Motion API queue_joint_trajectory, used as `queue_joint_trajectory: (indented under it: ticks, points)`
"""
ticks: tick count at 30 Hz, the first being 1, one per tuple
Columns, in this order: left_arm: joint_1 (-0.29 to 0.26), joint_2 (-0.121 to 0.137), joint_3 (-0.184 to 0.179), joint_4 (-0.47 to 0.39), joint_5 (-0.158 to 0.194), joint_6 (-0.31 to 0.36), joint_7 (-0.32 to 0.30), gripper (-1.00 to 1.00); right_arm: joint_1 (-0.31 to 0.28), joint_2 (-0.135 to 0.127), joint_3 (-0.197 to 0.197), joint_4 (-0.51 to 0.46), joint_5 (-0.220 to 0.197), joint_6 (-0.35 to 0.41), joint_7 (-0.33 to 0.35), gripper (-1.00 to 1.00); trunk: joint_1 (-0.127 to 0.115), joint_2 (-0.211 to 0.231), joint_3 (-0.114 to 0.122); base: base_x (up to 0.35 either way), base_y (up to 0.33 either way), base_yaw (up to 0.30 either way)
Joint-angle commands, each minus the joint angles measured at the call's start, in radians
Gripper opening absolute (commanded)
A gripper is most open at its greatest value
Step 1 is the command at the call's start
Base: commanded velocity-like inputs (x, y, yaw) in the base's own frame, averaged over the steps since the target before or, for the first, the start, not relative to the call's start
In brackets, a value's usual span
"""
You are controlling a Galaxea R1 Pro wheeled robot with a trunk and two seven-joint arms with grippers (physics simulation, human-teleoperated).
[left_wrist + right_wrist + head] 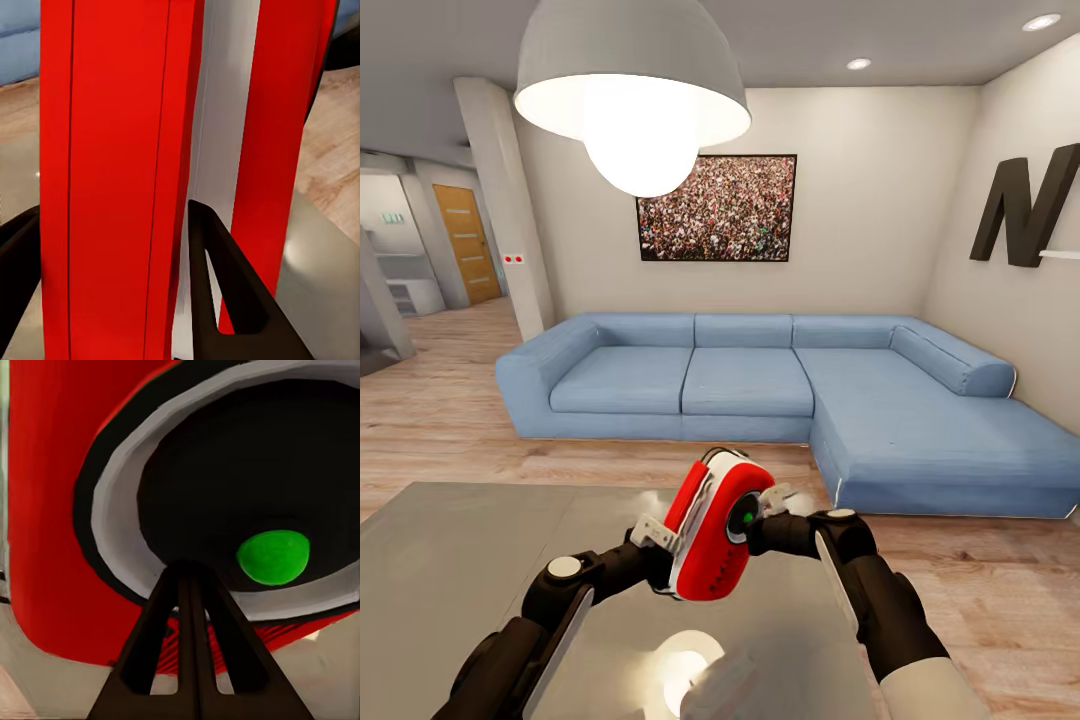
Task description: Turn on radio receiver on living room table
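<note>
Both arms reach forward from the bottom of the head view and meet above the table point(470, 560), whose glossy grey top mirrors the pendant lamp point(632, 95).

The left arm comes up from the near left corner, forearm angled inward. The left gripper point(660, 550) is clamped on the radio receiver point(715, 535) from the left. In the left wrist view one dark finger point(225, 300) lies against the white band between the red panels, and the other finger point(15, 270) sits at the outer side of the red body point(112, 180), so the fingers are narrowed around the casing and holding it.

The radio receiver is held in the air above the middle of the table, nearer its far edge, tilted, with its dialled face turned to the right and toward the camera.

The right arm comes up from the near right, bent at the wrist so that the right gripper point(765, 520) points left at the dial. In the right wrist view the two fingers point(191, 660) are drawn together into a single closed tip with nothing between them. That tip is at the dial's pale rim, just beside the green centre point(273, 556); whether it touches cannot be told.

Beyond the table a blue sofa point(760, 385) stands on the light wood floor point(440, 420), with a dark letter N point(1030, 205) on the right wall.
</note>
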Motion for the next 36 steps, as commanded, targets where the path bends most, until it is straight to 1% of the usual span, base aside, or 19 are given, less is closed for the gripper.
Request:
queue_joint_trajectory:
  ticks: [1,4,11,17,19,20,22,33,34,36]
  points:
    - [0.000,-0.001,-0.001,-0.002,0.034,0.007,-0.060,-1.00,0.000,0.000,0.009,-0.001,-0.005,0.002,0.001,-1.00,0.000,0.000,0.000,0.000,0.000,0.000]
    - [0.000,-0.002,0.000,0.000,0.034,0.007,-0.060,-1.00,0.000,0.001,0.022,-0.001,-0.006,0.001,0.001,-1.00,0.000,0.000,0.000,0.000,0.000,0.000]
    - [0.000,-0.002,0.008,0.015,0.033,0.007,-0.058,-1.00,0.000,0.000,0.024,-0.006,-0.006,0.000,0.002,-1.00,0.000,0.000,0.000,0.000,0.000,0.000]
    - [0.000,-0.003,0.032,0.022,0.032,0.006,-0.056,-1.00,0.000,0.000,0.025,-0.016,-0.006,0.000,0.002,-1.00,0.000,0.000,0.000,0.000,0.000,0.000]
    - [0.000,-0.003,0.043,0.022,0.032,0.006,-0.056,-1.00,0.000,0.000,0.025,-0.019,-0.006,0.001,0.002,-1.00,0.000,0.000,0.000,0.000,0.000,0.000]
    - [0.000,-0.003,0.058,0.023,0.031,0.006,-0.056,-1.00,0.000,0.000,0.025,-0.026,-0.006,0.001,0.001,-1.00,0.000,0.000,0.000,0.000,0.000,0.000]
    - [0.000,-0.002,0.066,0.022,0.031,0.006,-0.056,-1.00,0.000,0.000,0.025,-0.031,-0.006,0.001,0.001,-1.00,0.000,0.000,0.000,0.000,0.000,0.000]
    - [0.000,-0.002,0.082,0.023,0.030,0.004,-0.054,-1.00,0.000,-0.002,0.026,-0.050,-0.006,0.001,-0.001,-1.00,0.000,0.000,0.000,0.000,0.000,0.000]
    - [0.000,-0.002,0.096,0.026,0.029,0.004,-0.054,-1.00,0.000,-0.002,0.026,-0.050,-0.006,0.001,-0.001,-1.00,0.000,0.000,0.000,0.000,0.000,0.000]
    - [0.000,-0.002,0.109,0.031,0.029,0.004,-0.055,-1.00,0.000,-0.003,0.026,-0.051,-0.006,0.001,-0.001,-1.00,0.000,0.000,0.000,0.000,0.000,0.000]
